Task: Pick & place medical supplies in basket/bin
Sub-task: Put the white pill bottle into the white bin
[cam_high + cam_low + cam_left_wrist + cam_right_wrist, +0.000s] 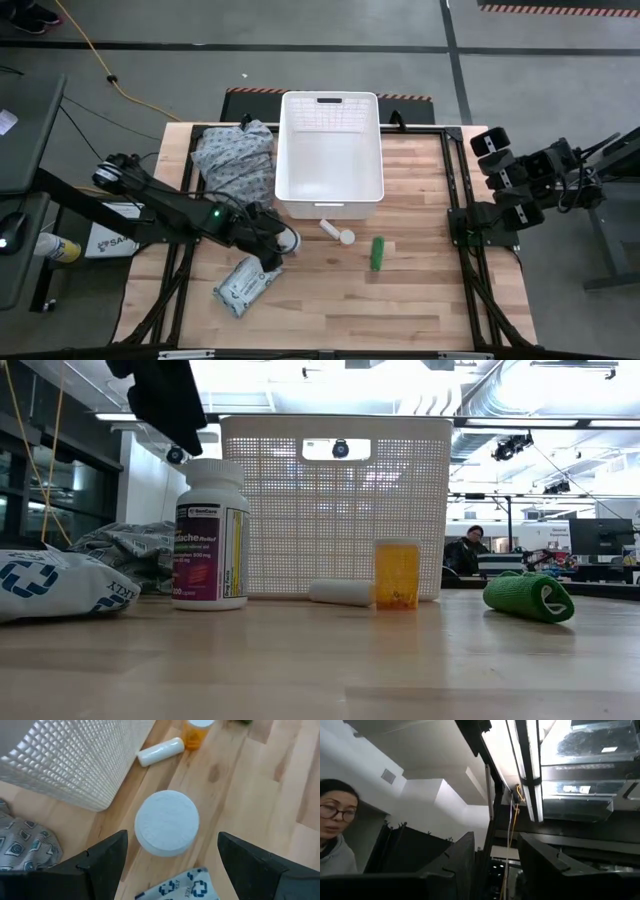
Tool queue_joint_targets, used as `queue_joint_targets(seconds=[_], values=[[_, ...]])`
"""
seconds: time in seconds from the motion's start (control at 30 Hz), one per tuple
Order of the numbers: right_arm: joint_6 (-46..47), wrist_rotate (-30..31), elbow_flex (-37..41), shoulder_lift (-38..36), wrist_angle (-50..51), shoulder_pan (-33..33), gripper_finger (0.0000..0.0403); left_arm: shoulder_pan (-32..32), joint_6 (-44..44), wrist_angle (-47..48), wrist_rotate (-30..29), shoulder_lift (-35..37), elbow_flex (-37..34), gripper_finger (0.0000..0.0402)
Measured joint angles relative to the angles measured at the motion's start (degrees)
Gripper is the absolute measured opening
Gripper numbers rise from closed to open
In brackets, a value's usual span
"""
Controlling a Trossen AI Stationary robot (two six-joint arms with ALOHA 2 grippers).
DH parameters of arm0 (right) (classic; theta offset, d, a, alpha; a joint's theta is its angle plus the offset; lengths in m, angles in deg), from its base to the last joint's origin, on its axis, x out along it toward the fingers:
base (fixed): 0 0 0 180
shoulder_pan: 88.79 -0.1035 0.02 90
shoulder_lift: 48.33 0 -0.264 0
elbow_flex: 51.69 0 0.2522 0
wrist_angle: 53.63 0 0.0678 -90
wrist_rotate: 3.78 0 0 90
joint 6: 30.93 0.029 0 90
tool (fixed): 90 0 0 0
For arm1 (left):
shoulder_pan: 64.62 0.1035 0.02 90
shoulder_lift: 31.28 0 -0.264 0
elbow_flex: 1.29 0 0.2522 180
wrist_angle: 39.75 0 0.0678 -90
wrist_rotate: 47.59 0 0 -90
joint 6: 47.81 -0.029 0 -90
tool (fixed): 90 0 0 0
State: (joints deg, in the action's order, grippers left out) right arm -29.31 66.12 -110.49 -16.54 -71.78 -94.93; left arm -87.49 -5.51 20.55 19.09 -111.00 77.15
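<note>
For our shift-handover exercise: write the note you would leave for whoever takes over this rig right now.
Left tool: open, poised above the white pill bottle, fingers either side, not gripping.
Right tool: parked off the table's right edge, pointing up, open, empty.
White bin: looks empty.
On the table in front of the bin: pill bottle standing upright, white tube, orange vial, green roll, soft packet. Patterned cloth lies left of the bin.
Done: nothing binned.
Left: all five items, bottle first.

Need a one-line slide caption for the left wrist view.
Left gripper open above the white pill bottle, beside the white bin.
</note>
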Motion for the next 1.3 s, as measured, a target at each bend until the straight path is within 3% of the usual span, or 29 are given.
queue_joint_targets(seconds=[0.3, 0.63, 1.3], values=[[5.3, 0.0, 0.0, 0.0, 0.0, 0.0, 0.0142, 0.0, 0.4, -0.1, -4.5, -0.5, 0.0, 0.0342], [5.9, 0.0, 0.0, 0.0, 3.4, 0.0, 0.0142, 0.0, 5.2, -0.6, -4.5, -0.7, 0.0, 0.0342], [5.9, 0.0, 0.0, 0.0, 6.5, 0.0, 0.0142, 0.0, 7.8, -4.4, -4.6, -8.7, -0.1, 0.0342]])
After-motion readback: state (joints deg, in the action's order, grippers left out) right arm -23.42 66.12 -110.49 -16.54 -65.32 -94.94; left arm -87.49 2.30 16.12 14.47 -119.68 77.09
